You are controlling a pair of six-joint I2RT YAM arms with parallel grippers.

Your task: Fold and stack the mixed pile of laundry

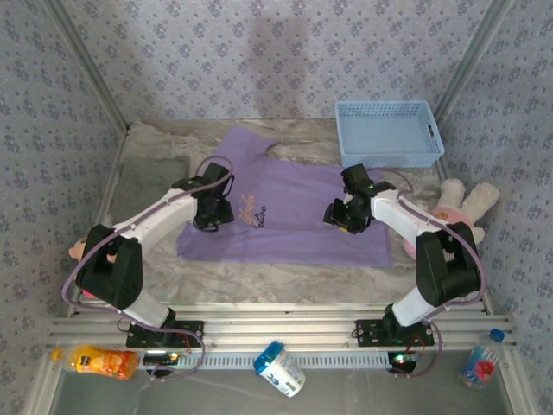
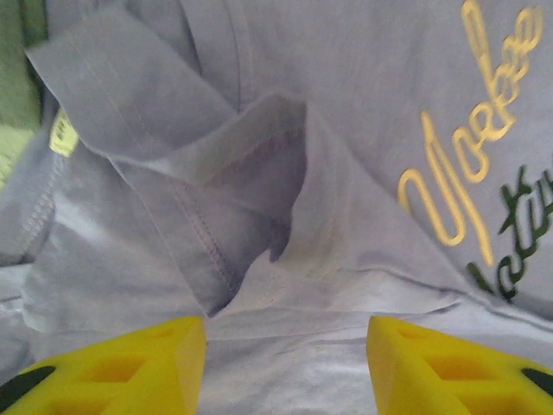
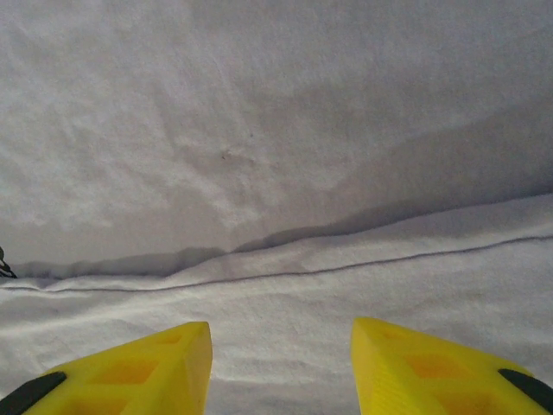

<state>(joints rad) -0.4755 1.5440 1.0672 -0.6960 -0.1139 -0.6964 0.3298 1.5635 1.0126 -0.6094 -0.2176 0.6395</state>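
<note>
**Item 1: lavender T-shirt**. Lies spread flat at the middle of the table, between the two arms, with its neck end towards the left. The left wrist view shows a sleeve or side fold bunched and turned over on itself, with the stitched hem showing.
- Lettering: one line of yellow cursive script above a dark green line. The yellow word may begin with "Y" but cannot be read for sure. The green line is cut off at the frame edge. From above, the lettering is only a small mark.
- Small yellow tag at a seam, print illegible.

**Item 2: gray garment**. A flat, dull patch just left of the T-shirt. Its outline is hard to separate from the table.

**Item 3: left gripper**. Yellow fingers spread wide, holding nothing, low over the shirt beside the lettering.

**Item 4: right gripper**. Fingers wide apart, nothing held. It sits close over pale fabric crossed by a stitched hem line. Whether the tips touch the cloth cannot be told.

**Item 5: light blue basket**. At the far right, apart from the shirt.

**Item 6: plush toys**. Pink and white, partly hidden behind the right arm.

**Item 7: near rail.** Orange bottle, white-and-blue can and blue-capped bottle. All labels are too small to read.
</note>
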